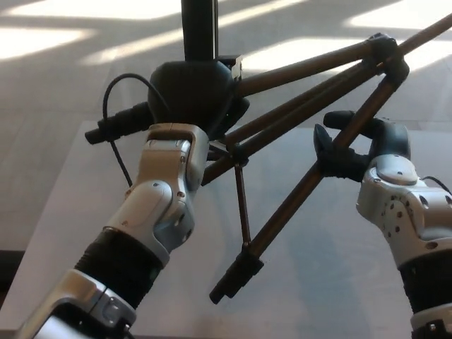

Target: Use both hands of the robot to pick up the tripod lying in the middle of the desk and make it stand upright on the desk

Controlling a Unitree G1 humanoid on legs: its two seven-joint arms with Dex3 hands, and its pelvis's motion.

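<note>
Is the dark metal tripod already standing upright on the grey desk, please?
No, the dark metal tripod is tilted above the grey desk, held by the right hand.

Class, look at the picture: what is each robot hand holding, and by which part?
Both hold the tripod. The right hand grips one leg partway along it. The left hand holds another near the foot end; its fingers are hidden.

The left arm reached up from the lower left, its silver forearm angled toward the upper centre; its dark bulbous robot hand [191,95] was wrapped around a rod. The right robot hand [353,148] rose from the lower right, black fingers [337,119] clasped around a slanted rod.
</note>
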